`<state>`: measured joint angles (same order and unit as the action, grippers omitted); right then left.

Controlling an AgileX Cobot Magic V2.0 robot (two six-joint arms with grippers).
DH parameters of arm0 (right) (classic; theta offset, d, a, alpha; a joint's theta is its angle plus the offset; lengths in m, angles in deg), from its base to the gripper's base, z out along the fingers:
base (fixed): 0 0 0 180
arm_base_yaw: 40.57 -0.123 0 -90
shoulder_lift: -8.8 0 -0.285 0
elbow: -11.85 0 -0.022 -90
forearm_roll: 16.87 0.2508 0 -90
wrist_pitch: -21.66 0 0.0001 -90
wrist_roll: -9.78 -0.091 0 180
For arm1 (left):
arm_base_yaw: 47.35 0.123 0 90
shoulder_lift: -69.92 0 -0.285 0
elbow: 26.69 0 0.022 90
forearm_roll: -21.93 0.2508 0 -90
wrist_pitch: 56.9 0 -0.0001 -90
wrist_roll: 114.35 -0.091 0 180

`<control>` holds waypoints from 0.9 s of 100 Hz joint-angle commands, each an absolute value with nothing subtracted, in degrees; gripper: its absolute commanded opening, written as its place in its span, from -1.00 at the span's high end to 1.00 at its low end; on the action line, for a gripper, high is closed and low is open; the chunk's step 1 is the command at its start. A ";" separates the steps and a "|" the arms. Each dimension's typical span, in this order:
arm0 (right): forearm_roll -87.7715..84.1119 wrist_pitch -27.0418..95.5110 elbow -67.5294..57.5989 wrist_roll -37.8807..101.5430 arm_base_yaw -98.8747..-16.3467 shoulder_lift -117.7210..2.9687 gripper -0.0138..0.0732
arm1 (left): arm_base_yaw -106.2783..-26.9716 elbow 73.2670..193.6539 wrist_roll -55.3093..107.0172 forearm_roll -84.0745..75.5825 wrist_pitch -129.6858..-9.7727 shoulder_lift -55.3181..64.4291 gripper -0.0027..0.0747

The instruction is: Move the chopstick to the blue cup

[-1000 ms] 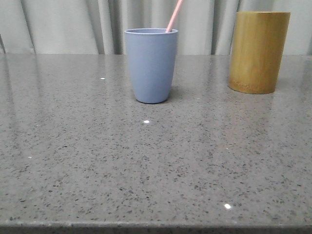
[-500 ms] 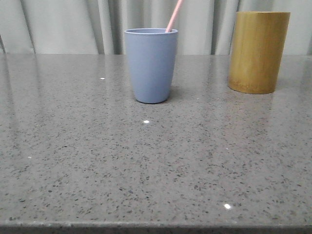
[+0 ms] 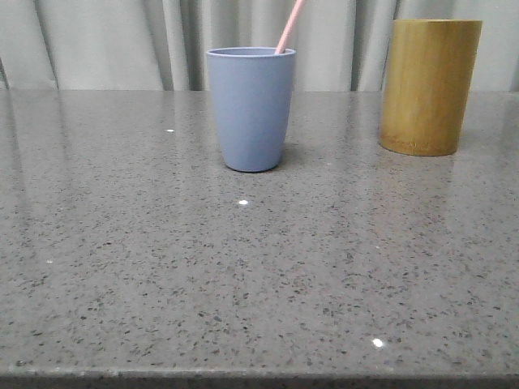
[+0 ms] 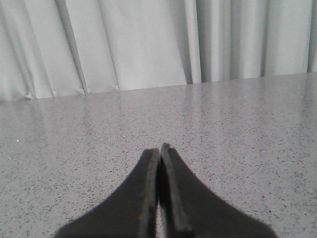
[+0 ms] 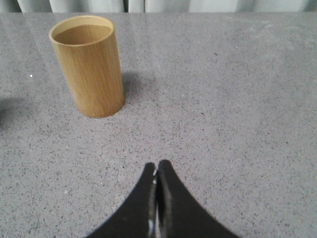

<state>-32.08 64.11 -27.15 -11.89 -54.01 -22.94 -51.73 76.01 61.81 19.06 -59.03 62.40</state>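
Observation:
The blue cup (image 3: 251,109) stands upright at the middle back of the grey stone table. A pale pink chopstick (image 3: 289,26) leans out of it, up and to the right, its top cut off by the frame edge. Neither gripper shows in the front view. In the left wrist view my left gripper (image 4: 159,148) is shut and empty over bare table, with no cup in sight. In the right wrist view my right gripper (image 5: 157,166) is shut and empty, well back from the bamboo cylinder.
A tall tan bamboo cylinder (image 3: 429,87) stands at the back right; the right wrist view (image 5: 89,64) shows it empty inside. Grey curtains (image 3: 105,40) hang behind the table. The table's front edge (image 3: 259,377) runs along the bottom.

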 commanded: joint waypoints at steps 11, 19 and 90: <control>-34.01 51.36 -31.48 -10.70 -53.71 -17.80 0.84 | -51.69 75.42 62.53 19.11 -54.13 64.35 0.98; -33.95 46.15 -36.82 -9.59 -53.71 -14.94 0.84 | -51.69 75.42 62.53 19.11 -54.13 64.35 0.98; -20.52 27.62 -62.94 0.99 -43.12 2.71 0.84 | -51.69 75.42 62.53 19.11 -54.13 64.35 0.98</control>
<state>-21.64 35.20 -63.33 0.32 -44.69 1.63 -51.73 76.01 61.81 19.19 -58.90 62.40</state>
